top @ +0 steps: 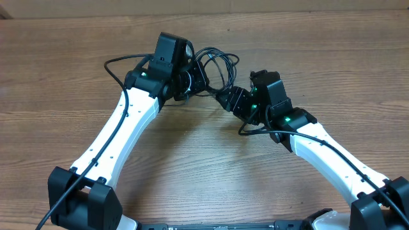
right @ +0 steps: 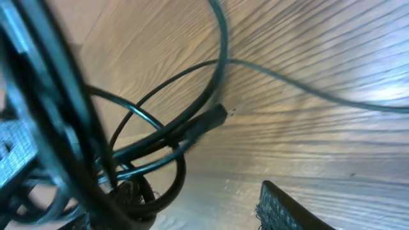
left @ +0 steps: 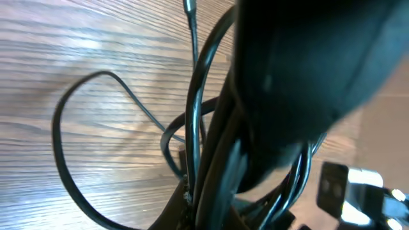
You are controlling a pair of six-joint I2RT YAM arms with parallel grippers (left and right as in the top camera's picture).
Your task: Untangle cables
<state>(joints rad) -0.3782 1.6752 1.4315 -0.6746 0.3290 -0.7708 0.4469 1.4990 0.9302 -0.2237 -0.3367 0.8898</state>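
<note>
While the overhead view looks down on the wooden table (top: pixel 204 166), the cables (top: pixel 214 64) lie knotted toward 12 o'clock, strung between both arms. The left gripper (top: pixel 192 82) sits at the tangle's 8 o'clock, the right gripper (top: pixel 231 99) at its 4 o'clock. In the left wrist view, that gripper is fully closed, the cables bunching into it at 6 o'clock, 1 loop (left: pixel 61 128) sprawling toward 9 o'clock. In the right wrist view, the jaws stand partly apart; the cables and 1 plug (right: pixel 211 118) lie loose between them, unpinched.
</note>
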